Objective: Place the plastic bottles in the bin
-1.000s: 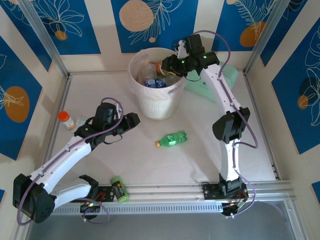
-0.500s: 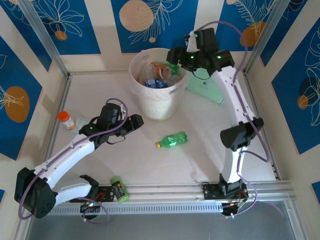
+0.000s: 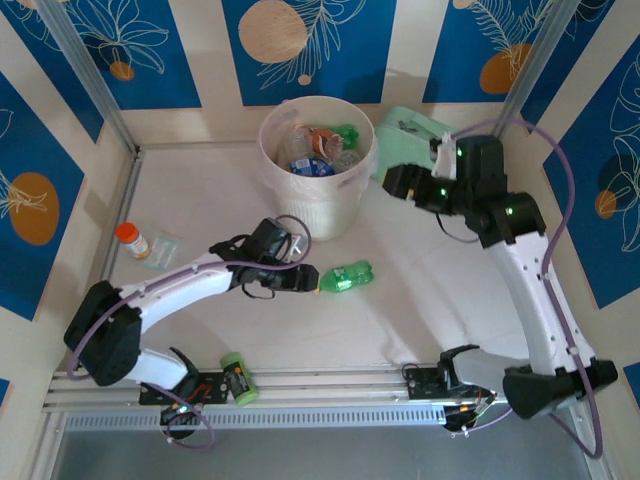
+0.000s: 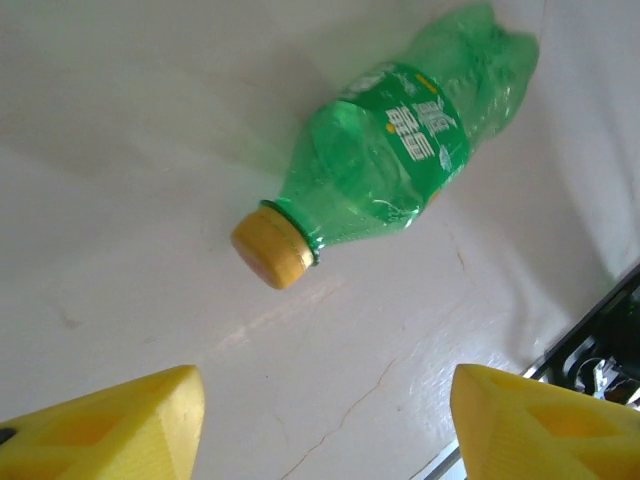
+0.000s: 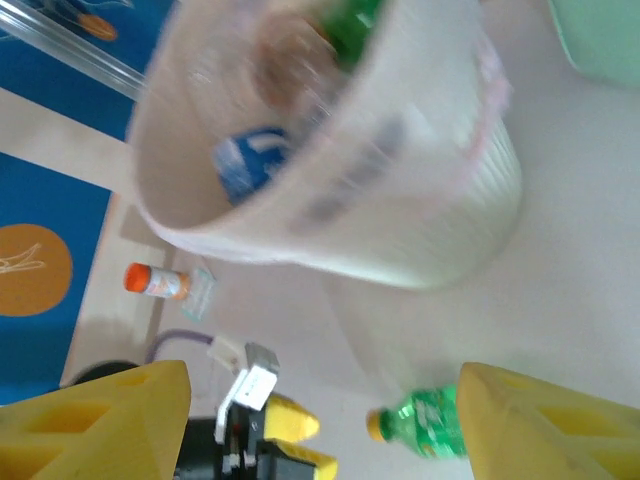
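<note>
Left end effector (image 3: 306, 278): advanced across the bench (image 3: 420, 300), now just short of the green bottle (image 4: 395, 165) lying below the bin (image 3: 318, 215); fingers wide apart, empty. Right end effector (image 3: 396, 182): withdrawn from over the bin, spread, empty. Step: approach. Next: straddle the bottle, close.

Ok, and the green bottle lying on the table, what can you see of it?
The green bottle is translucent plastic, its body dented and crumpled, with a yellow cap and a green label bearing white lettering. It lies on its side on the white table, outside the bin, cap toward the open left gripper, which does not touch it.
</note>
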You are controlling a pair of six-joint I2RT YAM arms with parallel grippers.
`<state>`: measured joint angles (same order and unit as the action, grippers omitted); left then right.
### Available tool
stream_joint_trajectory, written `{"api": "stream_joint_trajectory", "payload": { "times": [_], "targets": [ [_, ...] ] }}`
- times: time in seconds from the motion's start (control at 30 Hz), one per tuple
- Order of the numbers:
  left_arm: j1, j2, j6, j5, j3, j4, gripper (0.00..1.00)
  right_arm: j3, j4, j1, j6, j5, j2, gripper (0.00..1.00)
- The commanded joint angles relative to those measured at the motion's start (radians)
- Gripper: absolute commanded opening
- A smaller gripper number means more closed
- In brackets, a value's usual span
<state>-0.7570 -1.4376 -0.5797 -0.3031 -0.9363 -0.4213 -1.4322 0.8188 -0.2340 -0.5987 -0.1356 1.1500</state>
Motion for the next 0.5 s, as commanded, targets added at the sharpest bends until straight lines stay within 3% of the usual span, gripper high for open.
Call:
{"api": "stream_joint_trajectory", "payload": {
  "times": [0.0,0.17,0.47],
  "targets": [
    [-0.026,-0.067,0.188,0.004,-0.109,-0.067,0.69,0.151,-0.022,0.059,-0.075,-0.097,-0.092,0.71],
    [-0.028,-0.160,0.283,0.029,-0.161,-0.077,0.72,0.316,-0.054,0.122,-0.140,-0.186,-0.184,0.73],
    [-0.036,-0.240,0.386,0.055,-0.159,-0.075,0.76,0.357,-0.075,0.205,-0.157,-0.268,-0.202,0.77]
  ]
}}
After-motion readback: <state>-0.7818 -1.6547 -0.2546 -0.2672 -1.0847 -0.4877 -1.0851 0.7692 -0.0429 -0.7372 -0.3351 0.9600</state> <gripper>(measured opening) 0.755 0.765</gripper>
